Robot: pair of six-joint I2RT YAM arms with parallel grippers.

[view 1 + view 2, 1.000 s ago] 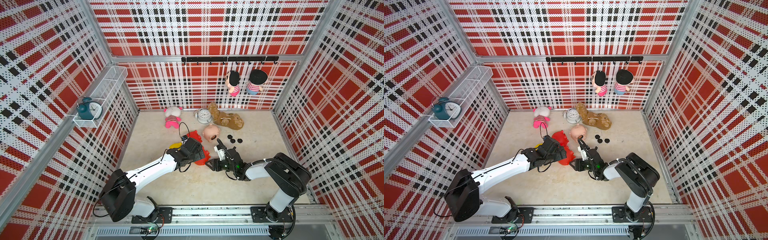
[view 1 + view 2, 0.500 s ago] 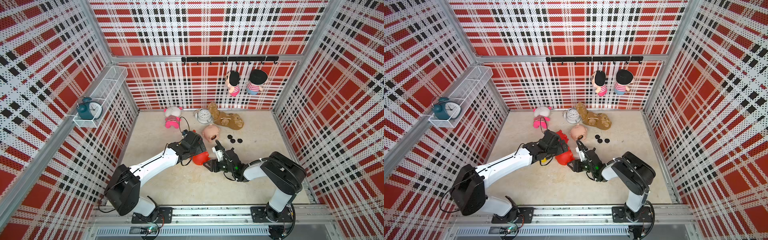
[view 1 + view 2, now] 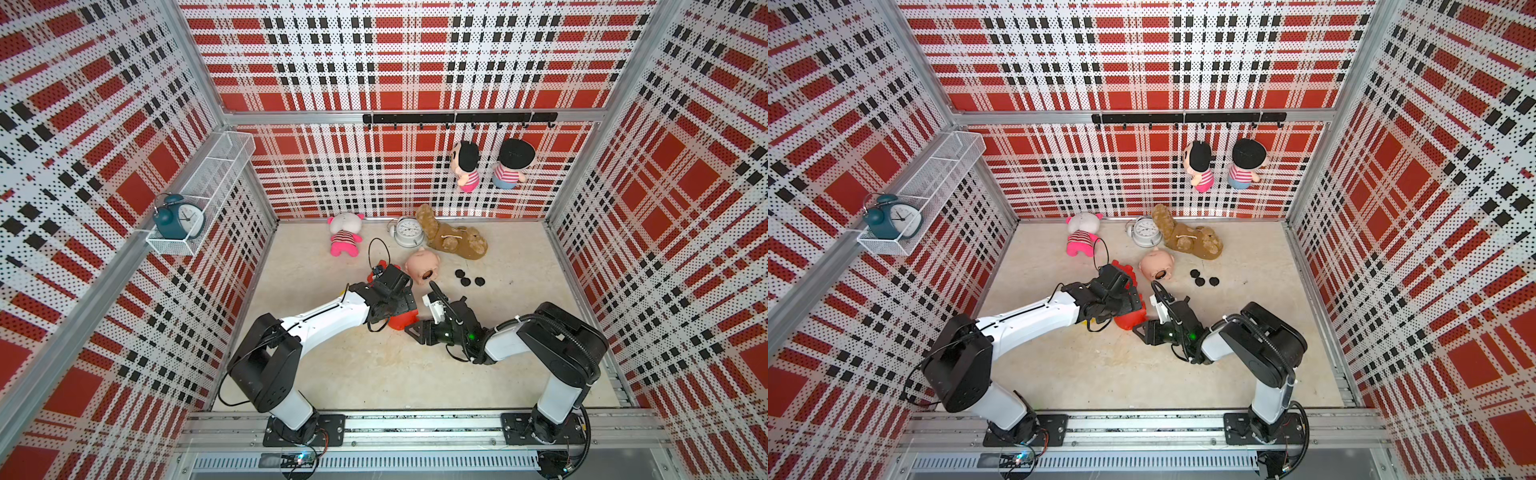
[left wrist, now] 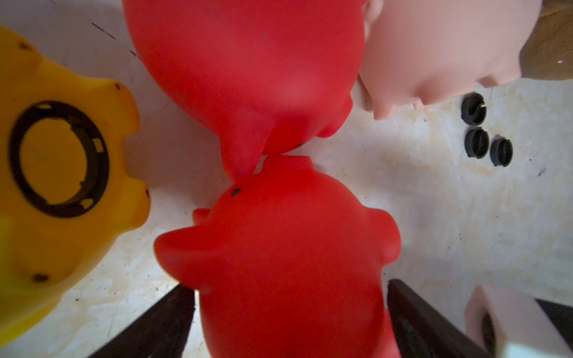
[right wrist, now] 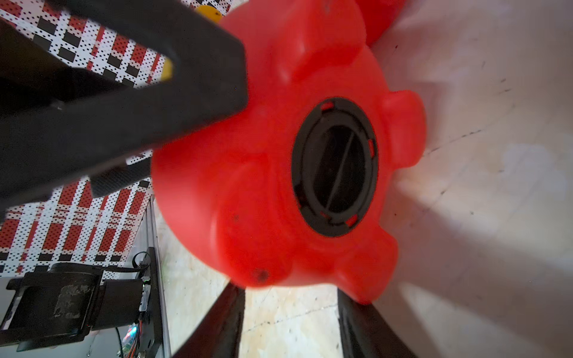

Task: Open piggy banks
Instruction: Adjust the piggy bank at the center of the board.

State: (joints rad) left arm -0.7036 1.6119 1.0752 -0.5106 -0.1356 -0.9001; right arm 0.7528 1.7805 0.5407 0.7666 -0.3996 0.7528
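The left arm lies long and low from its base, wrist bent down. The left gripper (image 4: 290,285) is open over a red piggy bank (image 5: 242,186), one black finger at each flank. This pig sits on the near side of the pale pink piggy bank (image 3: 419,266), toward the arm bases. It is turned on its side so that its belly faces the right arm. Its round black belly plug (image 5: 336,164) is still seated in the ring.

The right arm is folded, with the elbow high and the forearm low, and its claw points level at that belly. The right gripper (image 5: 290,297) has its jaws apart, with bare floor between them and nothing gripped. One finger may brush a foot of the pig, but the blur leaves that unsure.

There are four piggy banks.
- Two are red: the one under the left gripper, and a second red piggy bank (image 4: 248,62) just beside the pale pink one on the left arm's side.
- One is the yellow piggy bank (image 4: 46,235), farther out on that side, with its belly hole open.
- One is the pale pink one.

Three loose black plugs (image 3: 466,281) lie clustered near the pale pink one, on its right-arm side.
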